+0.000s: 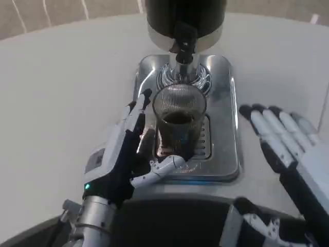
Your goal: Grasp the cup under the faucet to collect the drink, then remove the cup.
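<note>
A ribbed clear cup [179, 121] with dark drink in its lower part stands on the chrome drip tray [229, 154], just below the black faucet [183, 43] of the dispenser. My left hand [123, 154] is beside the cup's left side. Its fingers [136, 113] stretch straight up along the glass with a narrow gap showing, and its thumb [157, 171] reaches across in front of the cup's base. I cannot tell whether the thumb touches the glass. My right hand [280, 139] is held open above the table, right of the tray, holding nothing.
The dispenser body [185, 15] rises at the back of the tray. White table [56, 103] stretches wide on the left and behind. A dark edge of my torso [175, 221] fills the bottom of the picture.
</note>
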Controlling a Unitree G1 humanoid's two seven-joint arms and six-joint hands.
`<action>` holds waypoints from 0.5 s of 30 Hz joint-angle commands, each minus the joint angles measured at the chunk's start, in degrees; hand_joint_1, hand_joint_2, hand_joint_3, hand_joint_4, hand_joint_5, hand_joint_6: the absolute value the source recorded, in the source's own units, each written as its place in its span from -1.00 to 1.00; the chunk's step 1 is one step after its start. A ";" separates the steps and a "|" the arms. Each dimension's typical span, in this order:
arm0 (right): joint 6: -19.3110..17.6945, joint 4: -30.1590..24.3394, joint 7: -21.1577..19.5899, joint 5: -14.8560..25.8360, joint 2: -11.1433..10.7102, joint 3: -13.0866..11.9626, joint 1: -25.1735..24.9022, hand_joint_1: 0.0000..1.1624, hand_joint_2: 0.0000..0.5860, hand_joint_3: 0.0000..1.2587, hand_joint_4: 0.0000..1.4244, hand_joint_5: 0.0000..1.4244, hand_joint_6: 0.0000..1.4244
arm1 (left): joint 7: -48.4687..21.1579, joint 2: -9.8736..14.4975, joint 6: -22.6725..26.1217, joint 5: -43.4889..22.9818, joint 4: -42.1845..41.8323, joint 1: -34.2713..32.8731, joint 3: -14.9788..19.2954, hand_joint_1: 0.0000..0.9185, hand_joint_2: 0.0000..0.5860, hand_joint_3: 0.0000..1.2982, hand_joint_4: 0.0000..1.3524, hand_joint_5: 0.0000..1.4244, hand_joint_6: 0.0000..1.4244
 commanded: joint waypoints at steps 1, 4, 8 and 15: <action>-1.64 1.06 0.99 -0.91 -1.09 -0.94 4.18 0.63 0.21 -1.00 -1.00 -1.00 -1.00 | 1.48 -0.81 -1.80 -1.42 2.68 -1.45 0.46 -0.55 -0.83 -1.00 -1.00 -1.00 -0.90; -1.62 1.67 0.94 -0.62 -0.63 -1.27 6.67 0.63 0.20 -1.00 -1.00 -1.00 -1.00 | 1.67 -1.23 -2.38 -1.99 4.50 -2.63 0.43 -0.47 -0.86 -1.00 -1.00 -1.00 -0.90; -2.46 2.90 0.33 -0.37 -0.66 -1.52 9.70 0.64 0.19 -1.00 -1.00 -1.00 -1.00 | 1.91 -1.46 -2.78 -2.17 6.16 -3.72 0.09 -0.33 -0.88 -1.00 -1.00 -1.00 -0.92; -1.74 1.73 0.06 -0.36 1.55 -1.80 12.52 0.64 0.16 -1.00 -1.00 -1.00 -1.00 | 1.43 -1.40 -2.67 -2.10 7.59 -4.62 -0.32 -0.17 -0.86 -1.00 -1.00 -1.00 -0.94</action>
